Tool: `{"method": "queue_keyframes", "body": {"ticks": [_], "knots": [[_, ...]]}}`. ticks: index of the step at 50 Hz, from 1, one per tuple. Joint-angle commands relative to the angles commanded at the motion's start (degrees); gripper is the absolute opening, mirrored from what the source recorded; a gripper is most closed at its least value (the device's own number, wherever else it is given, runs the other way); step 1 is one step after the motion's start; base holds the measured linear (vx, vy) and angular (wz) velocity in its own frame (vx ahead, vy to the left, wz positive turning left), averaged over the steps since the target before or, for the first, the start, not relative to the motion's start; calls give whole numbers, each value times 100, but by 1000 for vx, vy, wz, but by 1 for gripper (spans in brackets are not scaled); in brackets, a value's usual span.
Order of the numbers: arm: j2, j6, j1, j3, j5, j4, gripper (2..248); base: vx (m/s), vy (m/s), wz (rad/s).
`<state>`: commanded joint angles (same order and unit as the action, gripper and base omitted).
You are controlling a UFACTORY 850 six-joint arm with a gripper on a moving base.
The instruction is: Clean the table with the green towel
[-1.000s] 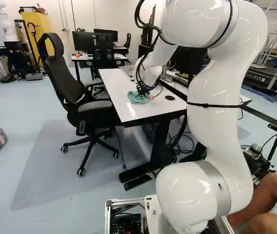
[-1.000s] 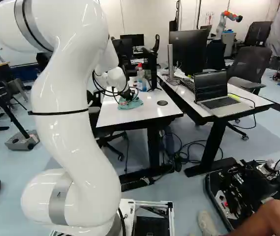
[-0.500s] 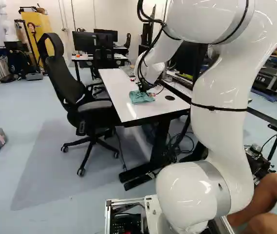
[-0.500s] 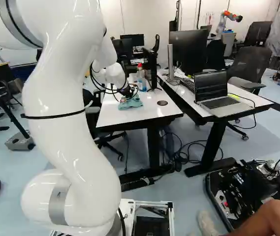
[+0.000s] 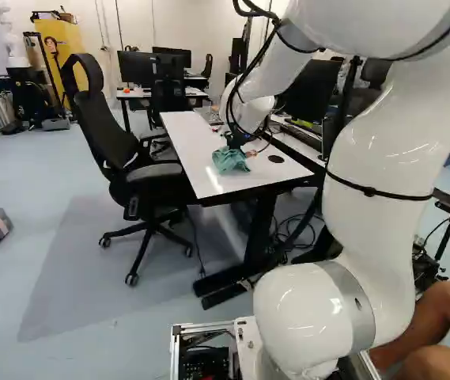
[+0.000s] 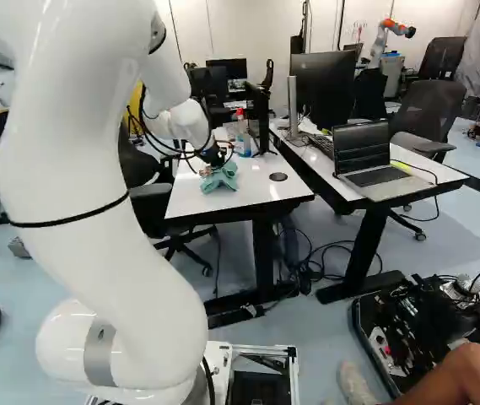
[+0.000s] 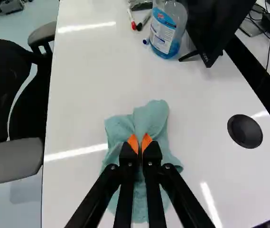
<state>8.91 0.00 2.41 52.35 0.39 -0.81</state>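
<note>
Presently, the green towel (image 7: 151, 118) runs roughly lengthwise along the table (image 7: 87, 90), one end ahead of the gripper (image 5: 236, 143), cloth teal, rumpled, folded, fingers clamped on it.

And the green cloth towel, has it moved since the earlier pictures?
Yes, slightly: in the left base view, the towel has shifted toward the near edge of the white table.

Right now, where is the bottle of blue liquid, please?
In the right base view, the bottle stands beyond the green towel, just left of the black screen.
</note>
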Motion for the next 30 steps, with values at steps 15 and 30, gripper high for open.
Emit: {"method": "queue_keyframes", "body": {"ticks": [15, 30], "knots": [[-506, 0, 12, -463, 0, 0, 28, 0, 0, 0], [-949, 0, 25, -921, 0, 0, 28, 0, 0, 0]]}}
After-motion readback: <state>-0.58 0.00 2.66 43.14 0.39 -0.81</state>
